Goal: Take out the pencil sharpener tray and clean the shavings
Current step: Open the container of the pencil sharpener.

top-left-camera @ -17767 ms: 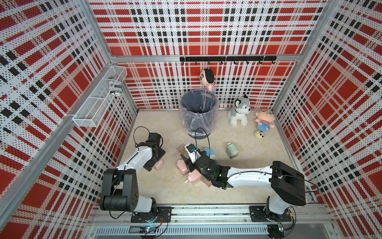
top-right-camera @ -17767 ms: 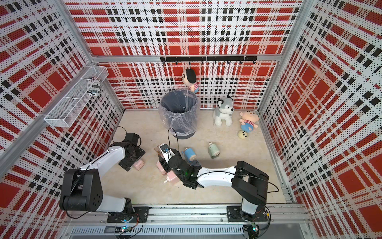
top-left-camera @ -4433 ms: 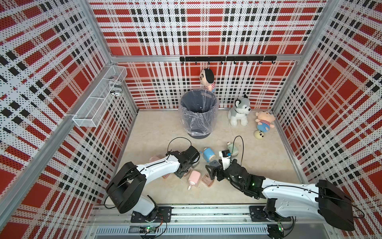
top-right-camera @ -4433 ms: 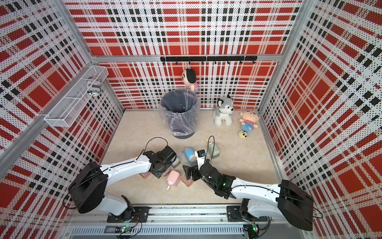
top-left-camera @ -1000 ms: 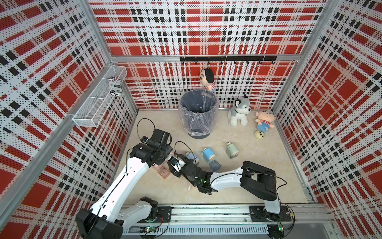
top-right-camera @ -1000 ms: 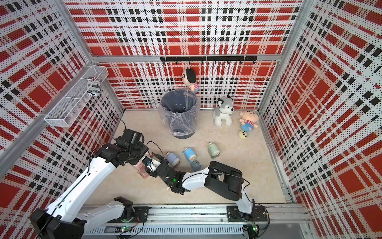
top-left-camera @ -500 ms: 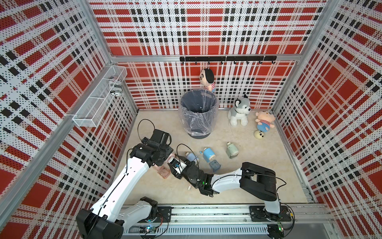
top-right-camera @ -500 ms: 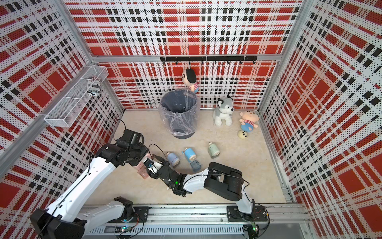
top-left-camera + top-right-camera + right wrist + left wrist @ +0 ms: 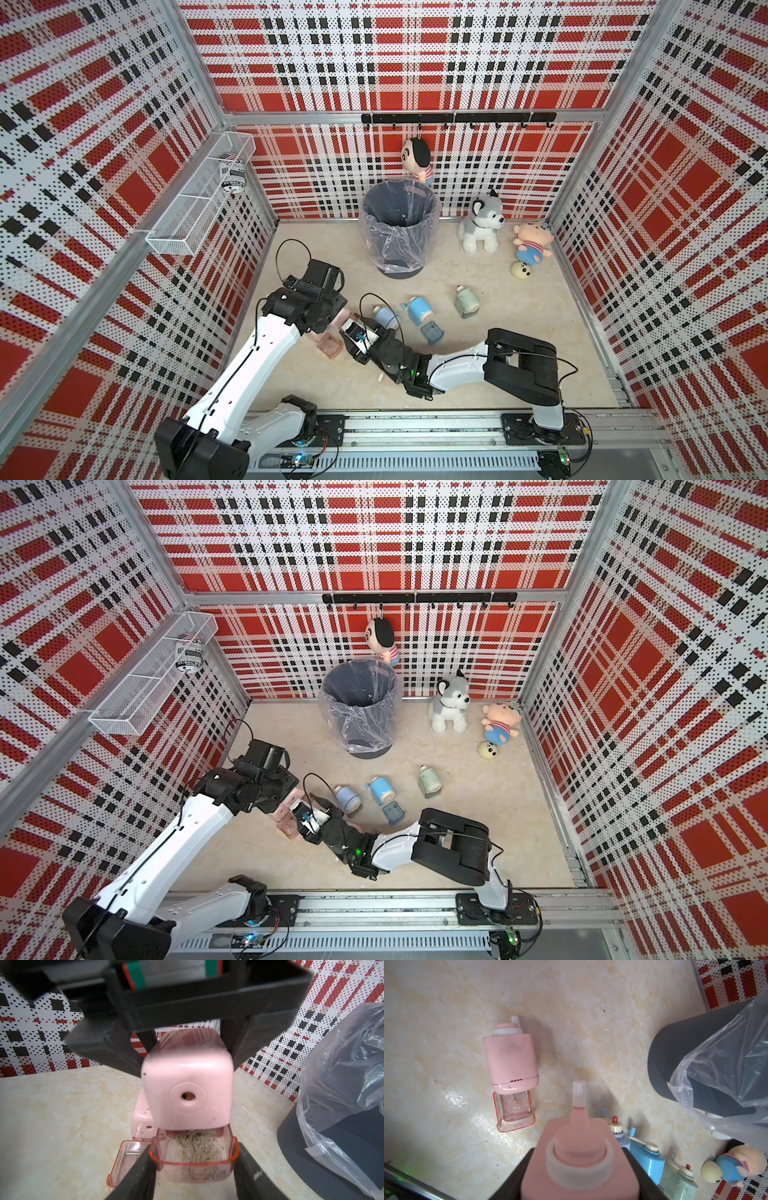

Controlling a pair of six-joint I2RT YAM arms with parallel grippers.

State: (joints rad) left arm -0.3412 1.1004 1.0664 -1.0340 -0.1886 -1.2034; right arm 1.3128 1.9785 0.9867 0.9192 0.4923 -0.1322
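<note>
Beige marbled worktop (image 9: 519,316), red plaid walls all round. Within the last second the right gripper (image 9: 194,1169) has pinched shut on the tray (image 9: 193,1153), which is full of shavings and half out, so the pull can begin. The left gripper (image 9: 579,1176) clenches the pink sharpener (image 9: 187,1088) off the worktop, left of centre in both top views. Its arm arches high. The right arm stretches low toward it.

pink sharpener (image 9: 187,1093), red-tinted tray (image 9: 193,1162), plaid walls (image 9: 415,62)
</note>
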